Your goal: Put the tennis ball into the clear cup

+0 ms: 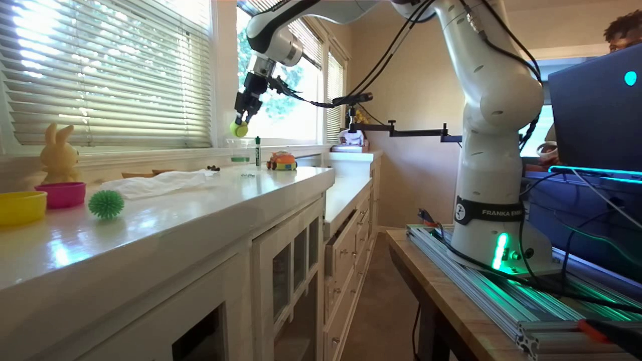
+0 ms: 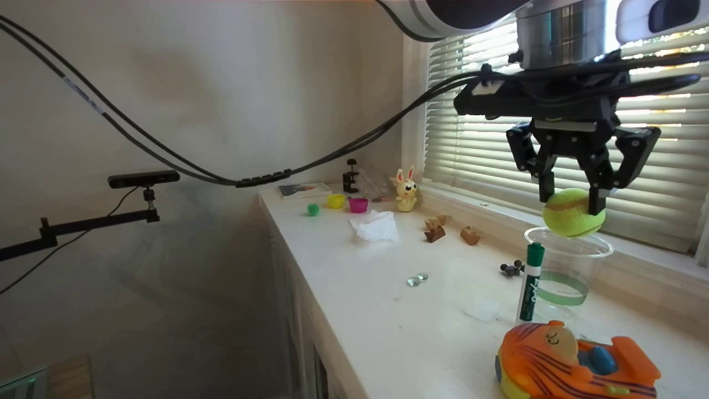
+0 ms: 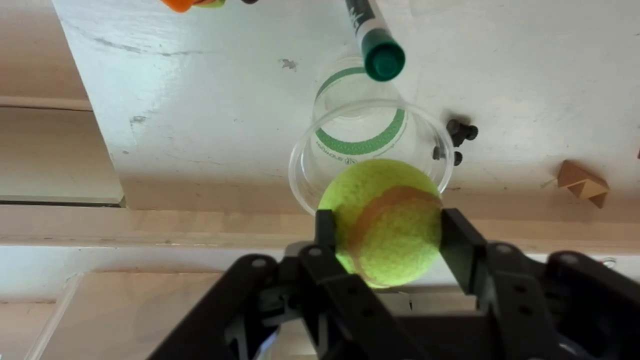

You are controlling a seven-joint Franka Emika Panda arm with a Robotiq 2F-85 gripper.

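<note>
My gripper (image 3: 384, 222) is shut on the yellow-green tennis ball (image 3: 387, 240), with one finger pressed on each side of it. In both exterior views the gripper (image 1: 243, 116) (image 2: 571, 198) holds the ball (image 1: 239, 129) (image 2: 574, 220) in the air above the clear cup (image 1: 241, 146) (image 2: 590, 269). In an exterior view the ball's underside overlaps the far rim. The cup stands upright on the white counter, with a green band near its base. In the wrist view the ball covers part of the rim of the cup (image 3: 357, 131); I cannot tell whether they touch.
A green marker (image 2: 530, 282) stands upright close beside the cup. An orange toy car (image 2: 576, 360) and small dark pieces (image 2: 512, 269) are nearby. The window sill (image 2: 487, 213) runs behind. Farther along are a white cloth (image 2: 375, 226), bowls (image 2: 358, 205) and a spiky green ball (image 1: 106, 204).
</note>
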